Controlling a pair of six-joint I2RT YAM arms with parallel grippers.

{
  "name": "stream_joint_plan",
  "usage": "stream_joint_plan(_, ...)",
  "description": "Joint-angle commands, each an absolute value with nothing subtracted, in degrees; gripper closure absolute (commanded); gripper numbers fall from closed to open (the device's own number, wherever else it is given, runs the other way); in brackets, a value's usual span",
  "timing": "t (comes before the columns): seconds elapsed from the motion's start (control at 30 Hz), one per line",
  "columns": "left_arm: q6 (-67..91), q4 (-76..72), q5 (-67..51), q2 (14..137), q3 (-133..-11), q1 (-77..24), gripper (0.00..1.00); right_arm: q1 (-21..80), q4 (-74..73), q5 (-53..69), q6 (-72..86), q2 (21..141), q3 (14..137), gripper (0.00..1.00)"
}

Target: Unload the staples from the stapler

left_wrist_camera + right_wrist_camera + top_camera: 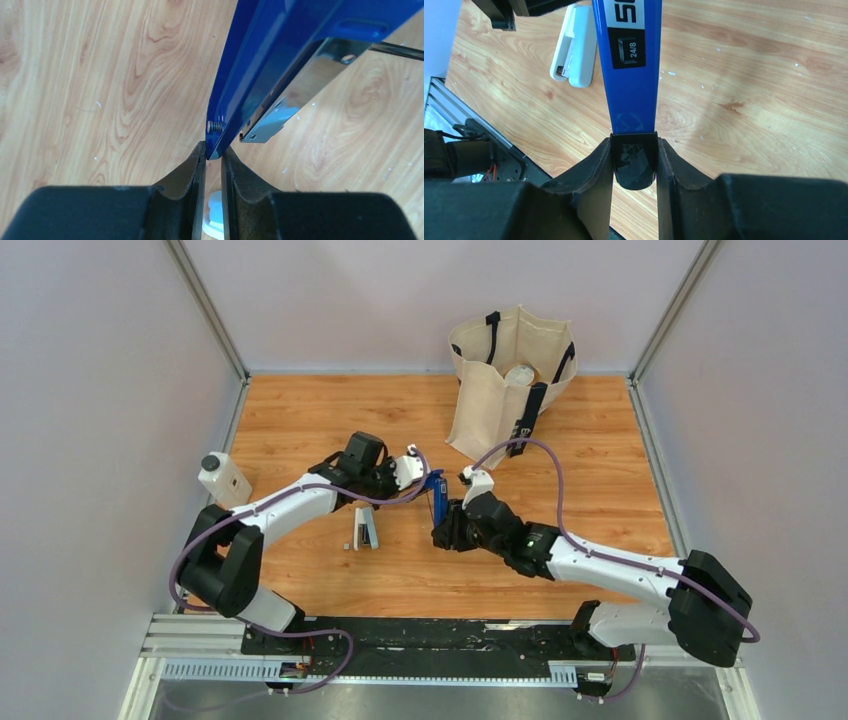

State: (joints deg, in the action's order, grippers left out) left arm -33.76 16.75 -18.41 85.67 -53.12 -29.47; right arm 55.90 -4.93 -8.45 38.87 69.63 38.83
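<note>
Okay, stapler (438,498) is mid-surface, held up off the wood between both my arms. Right fingers (596,170) clamp its black end, one on each side. The blue body runs away from that wrist camera with a "24/8" label showing. Left fingers (192,172) pinch the thin blue tip of the top cover, nearly closed on it. Stapler is hinged open: metal rail (320,65) splays away from the blue cover, with a grey plastic piece at its end. Can't tell if staples sit in the rail. White stapler (365,530) lies on the surface (300,420) just left of the blue one, not touching it. Bag (500,390) stands at the far side, right of centre. White bottle (222,478) stands by the left wall.
</note>
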Motion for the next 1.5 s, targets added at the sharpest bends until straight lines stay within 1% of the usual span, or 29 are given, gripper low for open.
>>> stream_joint_plan(0.0, -36.03, 9.15, -8.81, 86.57, -53.79, -31.46, 0.78, 57.12, -8.35, -12.13, 35.77, 69.70, 36.21, 0.99)
stream_joint_plan(0.07, -37.17, 8.79, -3.10, 88.32, -54.49, -33.39, 0.78, 58.00, -8.70, -12.92, 35.33, 69.78, 35.95, 0.99)
stream_joint_plan(0.13, -37.97, 8.01, -1.06, 89.03, -54.32, -34.45, 0.78, 58.97, -9.22, -13.62, 34.90, 69.70, 35.95, 0.99)
stream_joint_plan(0.3, -38.85, 1.16, -0.18, 86.93, -49.84, -35.51, 0.78, 60.73, -9.93, -15.56, 34.37, 68.82, 34.55, 0.99)
stream_joint_plan(0.4, -39.02, 0.35, 1.30, 86.40, -49.48, -35.60, 0.77, 60.91, -9.23, -15.47, 34.98, 68.99, 33.14, 0.99)
stream_joint_plan(0.5, -38.50, 2.54, 0.36, 86.31, -50.53, -35.60, 0.77, 61.00, -8.00, -15.55, 35.33, 69.69, 32.87, 0.99)
stream_joint_plan(0.63, -33.41, 12.19, -6.66, 84.21, -53.95, -35.60, 0.76, 61.08, -7.73, -17.05, 36.65, 71.36, 34.36, 1.00)
stream_joint_plan(0.7, -29.64, 18.16, -11.49, 83.32, -56.41, -35.33, 0.72, 61.00, -8.26, -18.10, 37.70, 72.07, 36.03, 1.00)
stream_joint_plan(0.73, -27.62, 20.63, -13.78, 82.89, -57.64, -35.25, 0.68, 61.00, -8.70, -18.80, 38.31, 72.42, 37.25, 1.00)
stream_joint_plan(0.83, -20.59, 25.39, -20.90, 81.83, -59.94, -33.32, 0.50, 60.73, -9.32, -20.30, 39.81, 72.60, 40.86, 1.00)
stream_joint_plan(0.87, -18.22, 25.75, -23.88, 81.65, -60.38, -31.48, 0.45, 60.56, -9.49, -20.65, 39.99, 72.51, 41.91, 1.00)
stream_joint_plan(1.0, -8.72, 27.51, -38.89, 83.31, -62.75, -22.79, 0.41, 59.85, -10.55, -21.44, 40.17, 71.81, 46.83, 1.00)
stream_joint_plan(1.1, -4.14, 27.86, -49.02, 85.77, -63.02, -18.90, 0.34, 59.33, -11.33, -21.62, 40.25, 72.07, 50.00, 1.00)
stream_joint_plan(1.13, -3.70, 28.21, -51.57, 86.22, -62.76, -18.64, 0.34, 59.33, -11.77, -21.97, 40.51, 72.42, 51.05, 1.00)
stream_joint_plan(1.23, 1.73, 23.93, -57.19, 86.14, -58.64, -18.63, 0.32, 59.33, -11.78, -23.11, 41.13, 73.39, 52.99, 1.00)
stream_joint_plan(1.27, 4.37, 21.30, -59.04, 85.61, -56.97, -18.63, 0.24, 59.33, -11.78, -23.72, 41.65, 73.74, 53.52, 1.00)
stream_joint_plan(1.3, 6.83, 18.66, -60.37, 85.34, -55.91, -18.72, 0.18, 59.33, -11.78, -24.51, 41.92, 74.26, 54.22, 1.00)
stream_joint_plan(1.37, 8.08, 17.49, -61.43, 85.17, -54.93, -19.16, 0.18, 59.41, -11.52, -26.44, 42.71, 75.40, 55.19, 1.00)
stream_joint_plan(1.47, 6.77, 19.50, -62.23, 85.69, -54.84, -19.86, 0.18, 59.41, -11.78, -29.61, 43.06, 77.25, 57.56, 1.00)
